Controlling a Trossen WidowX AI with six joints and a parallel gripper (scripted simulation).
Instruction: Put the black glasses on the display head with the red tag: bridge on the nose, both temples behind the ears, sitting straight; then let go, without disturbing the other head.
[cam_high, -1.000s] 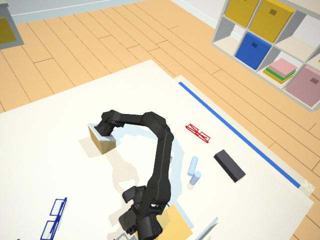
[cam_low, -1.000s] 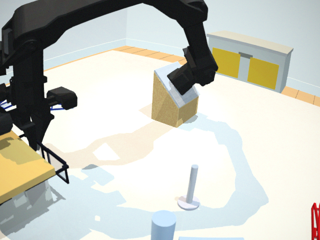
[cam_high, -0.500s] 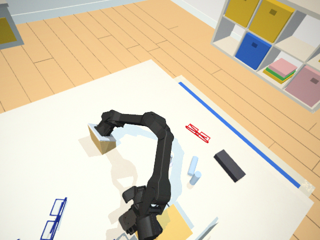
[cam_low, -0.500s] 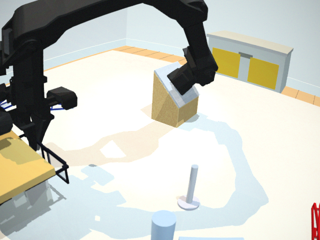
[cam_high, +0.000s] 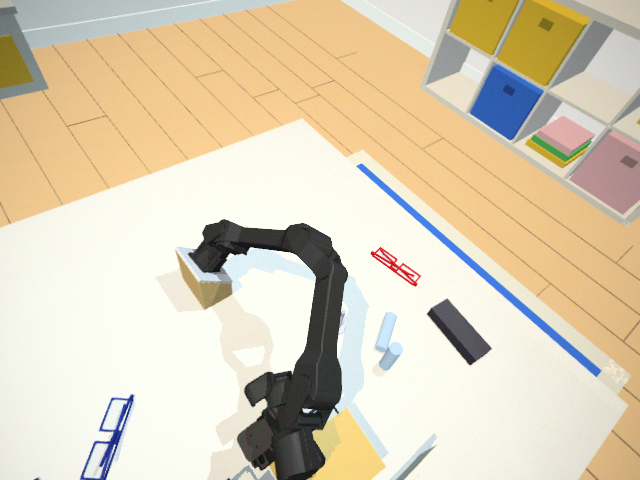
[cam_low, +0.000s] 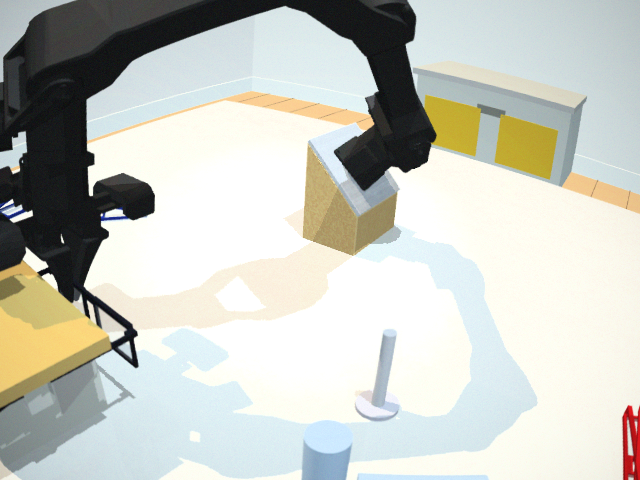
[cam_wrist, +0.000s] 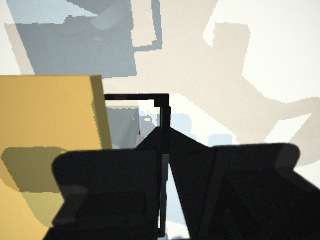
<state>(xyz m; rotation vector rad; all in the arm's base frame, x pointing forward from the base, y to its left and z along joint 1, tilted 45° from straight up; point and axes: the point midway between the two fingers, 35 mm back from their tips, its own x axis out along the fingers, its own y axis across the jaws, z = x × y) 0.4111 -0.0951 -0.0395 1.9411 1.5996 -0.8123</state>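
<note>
Exterior view: your gripper (cam_low: 72, 291) hangs point-down at the left of the table, its fingers pinched onto the thin rim of the black glasses (cam_low: 111, 313). The frame dangles off the fingertips beside the edge of a raised yellow board (cam_low: 46, 335), and its lower corner looks close to the white table top, though you cannot tell from here whether it touches. The wrist view backs this up: a black bar of the frame runs straight up between the two nearly closed fingers, with the yellow board to the left.

The arm arches away from a tan wedge block (cam_low: 341, 217) mid-table, where its far end sits on the sloped face.

By the look of it, only the pick-up is done. The glasses are in your grip, but nothing is placed. No display head with a red tag can be made out in any view. The pale blue cylinder (cam_low: 327, 449) and the slim post on a disc (cam_low: 382, 369) in the foreground carry no tag that you can read from here. A tiny red speck shows through the lens in the wrist view, too small to identify.

A red pair of glasses (cam_high: 395, 266) and a blue pair (cam_high: 108, 439) lie flat on the table, well apart from the gripper, and neither is your concern.

Left for you: find the tagged head, carry the glasses across, seat the bridge and both temples square, then release without touching the other head.
</note>
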